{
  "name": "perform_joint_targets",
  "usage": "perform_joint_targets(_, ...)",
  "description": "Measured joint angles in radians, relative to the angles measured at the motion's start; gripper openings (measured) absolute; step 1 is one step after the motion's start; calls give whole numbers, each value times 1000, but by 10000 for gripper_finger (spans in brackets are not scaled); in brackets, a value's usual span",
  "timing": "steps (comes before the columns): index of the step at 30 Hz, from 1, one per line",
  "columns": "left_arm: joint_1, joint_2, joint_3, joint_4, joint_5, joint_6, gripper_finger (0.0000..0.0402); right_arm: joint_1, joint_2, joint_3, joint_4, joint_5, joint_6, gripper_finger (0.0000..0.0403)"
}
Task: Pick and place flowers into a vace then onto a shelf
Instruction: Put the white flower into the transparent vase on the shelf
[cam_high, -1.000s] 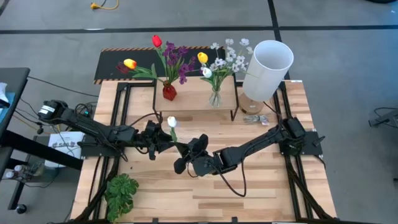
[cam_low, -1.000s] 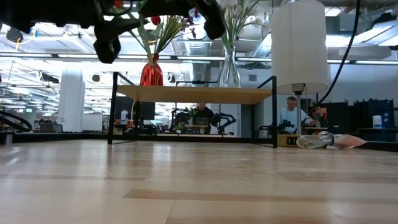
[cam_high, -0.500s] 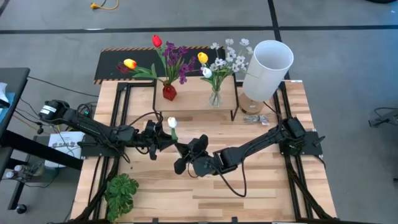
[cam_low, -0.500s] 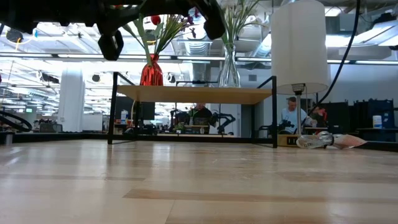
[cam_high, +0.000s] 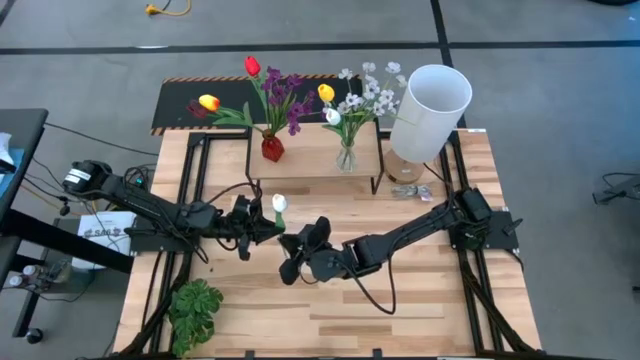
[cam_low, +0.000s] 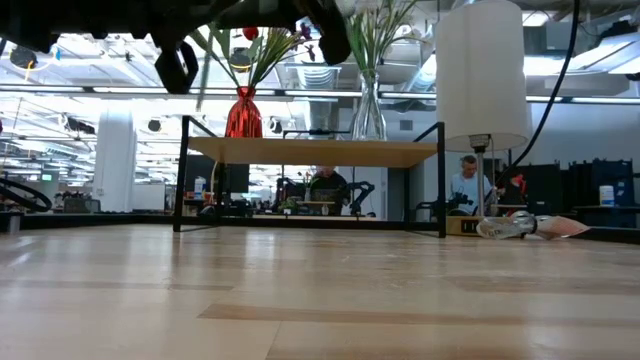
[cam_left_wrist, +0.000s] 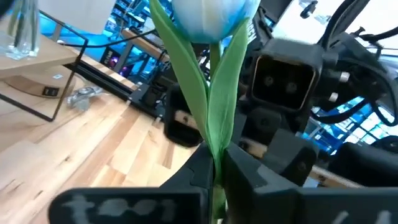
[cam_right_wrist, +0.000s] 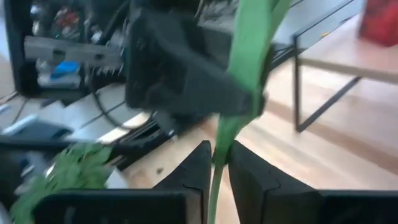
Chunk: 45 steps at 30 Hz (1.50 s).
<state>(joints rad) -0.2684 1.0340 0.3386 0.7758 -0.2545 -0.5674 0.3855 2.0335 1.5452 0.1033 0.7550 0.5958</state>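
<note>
high view: the left gripper (cam_high: 262, 226) is clenched on the stem of a white tulip (cam_high: 279, 204), held above the table (cam_high: 420, 300) in front of the shelf (cam_high: 310, 166). the right gripper (cam_high: 292, 246) meets it just beside, its fingers (cam_right_wrist: 199, 163) close around the same stem; whether they grip i cannot tell.

This is a big open robotics lab. Behind the table (cam_low: 320, 300) sit people at desks (cam_low: 470, 195), under ceiling pipes (cam_low: 110, 75)
</note>
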Motion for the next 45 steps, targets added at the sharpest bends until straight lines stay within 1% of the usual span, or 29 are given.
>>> perform_joint_targets(3,-1,0,0,5,7,-2,7,4,0,0,-10,-76,-3,59)
perform_joint_targets(5,-1,-1,0,9,2,-3,7,8,1,0,-33,-145,-3,69)
perform_joint_targets(7,1,-6,1,9,-13,-2,5,12,3,0,-60,-230,-3,80)
perform_joint_targets(11,2,-17,2,2,-20,9,3,13,-2,0,-103,-435,-2,103)
perform_joint_targets(14,2,-26,3,9,-21,23,5,5,-13,0,-127,-620,-2,119)
perform_joint_targets(15,2,-30,2,1,-20,27,5,1,-23,0,-160,-704,3,123)
perform_joint_targets(17,3,-34,2,-2,-22,38,5,-6,-32,1,-203,-917,21,129)
perform_joint_targets(19,3,-34,2,-1,-23,45,5,-6,-35,2,-273,-1090,91,130)
perform_joint_targets(21,3,-34,2,-3,-22,45,5,-4,-31,0,-327,-1187,160,130)
perform_joint_targets(23,3,-34,2,-8,-20,45,6,8,-15,0,-320,-1230,198,127)
perform_joint_targets(25,3,-34,1,-20,-19,45,6,21,1,-1,-290,-1232,214,124)
perform_joint_targets(27,3,-34,1,-26,-18,45,6,35,33,-1,-152,-1232,247,120)
perform_joint_targets(29,2,-34,1,-33,-17,44,6,51,74,-1,60,-1236,299,117)
perform_joint_targets(31,2,-34,1,-43,-15,44,6,64,132,1,354,-1216,364,112)
perform_joint_targets(34,2,-34,1,-82,-10,44,6,79,228,3,749,-1094,443,99)
perform_joint_targets(35,2,-34,1,-91,-1,41,6,83,259,9,852,-1034,446,93)
perform_joint_targets(37,2,-34,1,-99,15,31,6,88,309,28,997,-927,402,82)
perform_joint_targets(40,1,-34,1,-107,23,25,6,92,345,85,1077,-809,258,65)
perform_joint_targets(45,1,-34,1,-108,12,26,6,90,334,180,1012,-696,-77,44)
